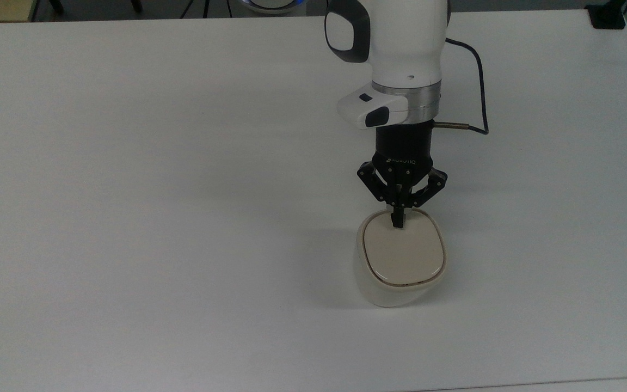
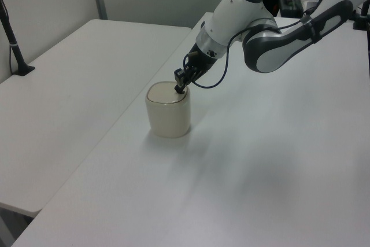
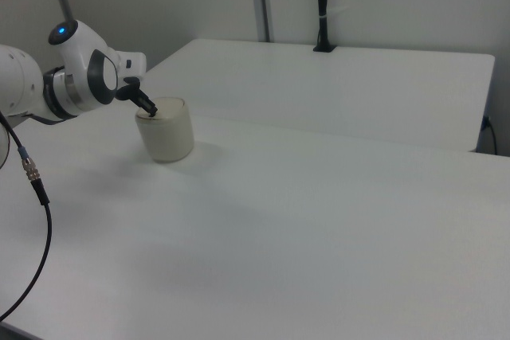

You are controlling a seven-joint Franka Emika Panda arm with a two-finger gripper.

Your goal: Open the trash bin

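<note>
- The fingers (image 1: 398, 220) of the gripper (image 1: 399, 223) are pressed together with nothing between them, their joined tip resting on the lid (image 1: 404, 255) of the trash bin (image 1: 379, 288) near the lid's far edge in the top view.
- From the top view the tip covers the spot it touches, so what lies under it cannot be seen; the lid looks flat and shut, with a thin dark seam around it.
- In the left view the gripper (image 2: 180, 89) comes down at a slant from the upper right onto the bin (image 2: 168, 117), a tilt the top view hardly shows.
- The right view shows the gripper (image 3: 151, 111) reaching in from the right view's left, its tip at the top rim of the bin (image 3: 166, 137).
- The bin stands upright on the white counter (image 1: 155, 190), toward the top view's lower right of centre.
- A dark cable (image 1: 477, 81) loops off the wrist in the top view; in the right view a cable (image 3: 36, 220) hangs down at the right view's left edge.
- The left view shows a second counter (image 2: 69, 85) alongside, on the left view's left.
</note>
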